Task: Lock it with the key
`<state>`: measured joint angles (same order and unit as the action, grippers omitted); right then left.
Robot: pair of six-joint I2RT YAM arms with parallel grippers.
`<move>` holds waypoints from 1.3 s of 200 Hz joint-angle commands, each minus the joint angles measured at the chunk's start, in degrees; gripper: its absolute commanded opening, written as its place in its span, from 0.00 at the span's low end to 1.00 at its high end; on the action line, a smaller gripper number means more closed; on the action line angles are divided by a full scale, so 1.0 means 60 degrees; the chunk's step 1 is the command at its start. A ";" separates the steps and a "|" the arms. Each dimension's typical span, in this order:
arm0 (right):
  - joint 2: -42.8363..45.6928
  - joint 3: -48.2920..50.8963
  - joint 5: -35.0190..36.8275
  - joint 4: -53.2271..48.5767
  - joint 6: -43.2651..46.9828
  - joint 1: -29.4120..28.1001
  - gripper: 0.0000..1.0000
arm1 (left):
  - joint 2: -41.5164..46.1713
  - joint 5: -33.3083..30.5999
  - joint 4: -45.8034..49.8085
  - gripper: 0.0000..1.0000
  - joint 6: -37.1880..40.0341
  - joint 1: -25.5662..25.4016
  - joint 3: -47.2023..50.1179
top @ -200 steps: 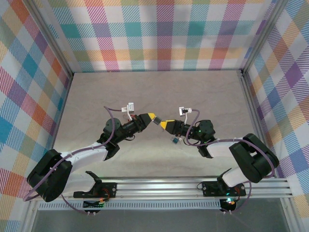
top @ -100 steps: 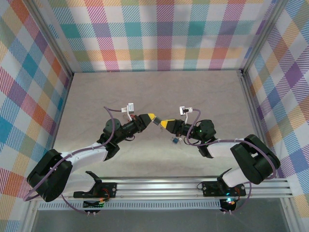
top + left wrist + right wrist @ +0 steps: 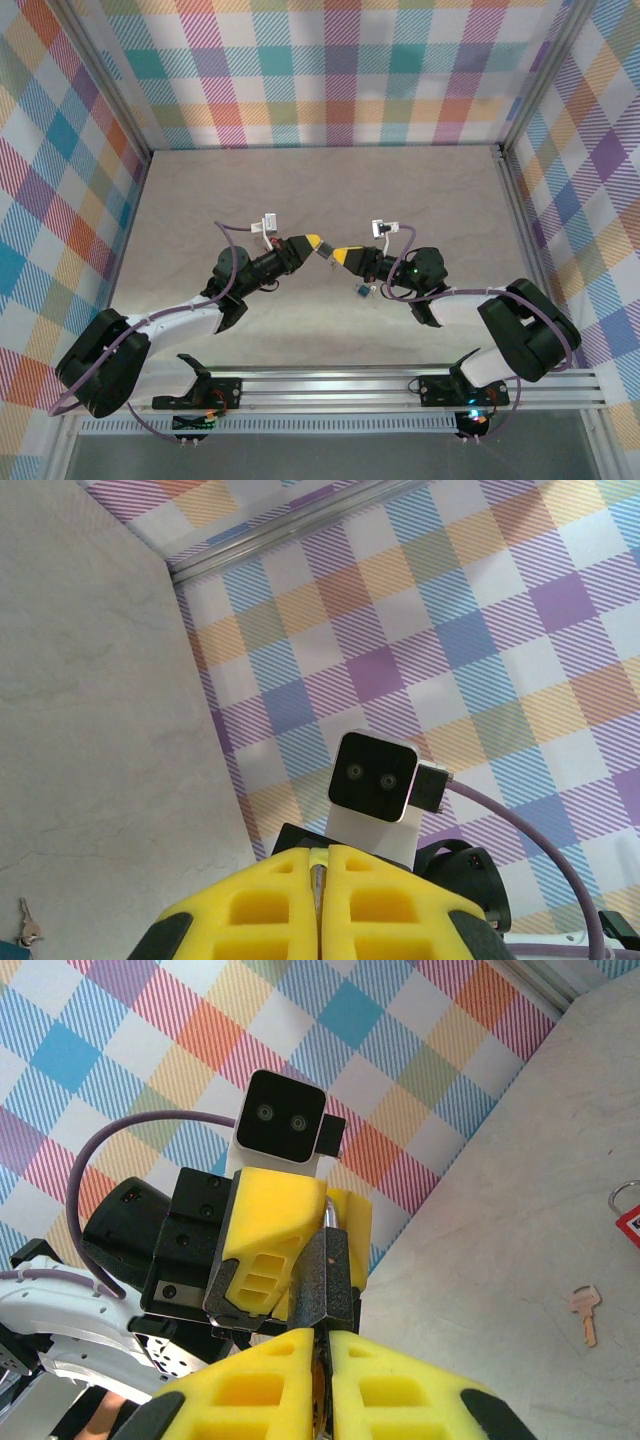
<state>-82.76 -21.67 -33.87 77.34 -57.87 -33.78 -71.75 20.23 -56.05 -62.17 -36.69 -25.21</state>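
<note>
Beige stone-look table [image 3: 320, 190], loud plaid walls [image 3: 330, 70] on three sides, metal rail [image 3: 400, 385] along the bottom of the top view. Left arm [image 3: 190, 320] and right arm [image 3: 470, 305] come up from the bottom corners and bend inward. That puts the left gripper [image 3: 319, 246] and right gripper [image 3: 334, 254] tip to tip just below mid-frame.

Left gripper is clenched on a dark padlock, its silver shackle between the yellow fingers [image 3: 305, 1280], centre of the right wrist view. Right gripper's fingers look squeezed together right at that padlock; can't tell if they've got the key. A loose key [image 3: 585, 1312] lies on the table at right, below a red padlock [image 3: 630, 1222] at the edge.
</note>
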 commanded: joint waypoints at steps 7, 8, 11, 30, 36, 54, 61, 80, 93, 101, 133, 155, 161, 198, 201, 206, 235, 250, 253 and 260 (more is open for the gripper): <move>0.0085 -0.0210 -0.0175 0.0542 0.0006 -0.0138 0.10 | 0.0122 -0.0261 -0.0773 0.00 -0.0082 -0.0096 0.0071; 0.0091 -0.0210 -0.0180 0.0542 0.0006 -0.0140 0.10 | 0.0122 -0.0263 -0.0776 0.00 -0.0082 -0.0096 0.0071; 0.0076 -0.0219 -0.0178 0.0542 -0.0002 -0.0141 0.10 | 0.0122 -0.0266 -0.0780 0.00 -0.0082 -0.0096 0.0071; 0.0013 -0.0281 -0.0199 0.0542 0.0028 -0.0221 0.08 | 0.0077 -0.0281 -0.0851 0.00 -0.0097 -0.0103 0.0100; 0.0002 -0.0298 -0.0191 0.0542 0.0039 -0.0254 0.06 | 0.0063 -0.0293 -0.0889 0.00 -0.0115 -0.0097 0.0100; -0.0020 -0.0301 -0.0031 0.0542 0.0068 -0.0328 0.00 | 0.0034 -0.0350 -0.0990 0.00 -0.0141 -0.0096 0.0133; -0.0020 -0.0286 0.0043 0.0542 0.0076 -0.0353 0.00 | 0.0026 -0.0388 -0.1039 0.00 -0.0156 -0.0096 0.0156; -0.0049 -0.0230 0.0244 0.0542 0.0120 -0.0425 0.00 | 0.0046 -0.0555 -0.1322 0.00 -0.0217 -0.0096 0.0281; -0.0053 -0.0172 0.0356 0.0542 0.0178 -0.0488 0.00 | 0.0088 -0.0680 -0.1528 0.00 -0.0229 -0.0089 0.0359; -0.0034 -0.0119 0.0441 0.0542 0.0210 -0.0520 0.00 | 0.0105 -0.0740 -0.1587 0.00 -0.0231 -0.0096 0.0380; 0.0060 0.0033 0.0557 0.0542 0.0357 -0.0610 0.00 | 0.0082 -0.1041 -0.2141 0.00 -0.0409 -0.0096 0.0482; 0.0138 0.0109 0.0521 0.0535 0.0401 -0.0654 0.00 | -0.0087 -0.1112 -0.2521 0.00 -0.0614 -0.0089 0.0424; 0.0154 0.0136 0.0497 0.0548 0.0424 -0.0654 0.00 | -0.0137 -0.1141 -0.2642 0.00 -0.0670 -0.0083 0.0412; 0.0272 0.0423 0.0409 0.0542 0.0459 -0.0669 0.00 | -0.0411 -0.1145 -0.3028 0.00 -0.0880 -0.0067 0.0234; 0.0273 0.0452 0.0400 0.0542 0.0449 -0.0669 0.00 | -0.0419 -0.1145 -0.3042 0.00 -0.0894 -0.0067 0.0212; 0.0295 0.0496 0.0372 0.0542 0.0459 -0.0669 0.00 | -0.0453 -0.1164 -0.3070 0.00 -0.0915 -0.0060 0.0188; 0.0445 0.0825 0.0372 0.0542 0.0548 -0.0683 0.00 | -0.0490 -0.1188 -0.3123 0.00 -0.0976 -0.0031 0.0093; 0.0520 0.0979 0.0385 0.0542 0.0566 -0.0679 0.00 | -0.0479 -0.1203 -0.3149 0.00 -0.1018 -0.0008 0.0049; 0.0533 0.0999 0.0388 0.0542 0.0565 -0.0681 0.00 | -0.0486 -0.1216 -0.3142 0.00 -0.1027 0.0004 0.0043; 0.0550 0.1044 0.0411 0.0542 0.0576 -0.0672 0.00 | -0.0472 -0.1218 -0.3148 0.00 -0.1040 0.0006 0.0003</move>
<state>-80.49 -17.82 -27.53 79.05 -56.45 -36.73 -74.96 18.28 -66.37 -66.37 -37.50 -22.31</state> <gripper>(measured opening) 0.041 0.060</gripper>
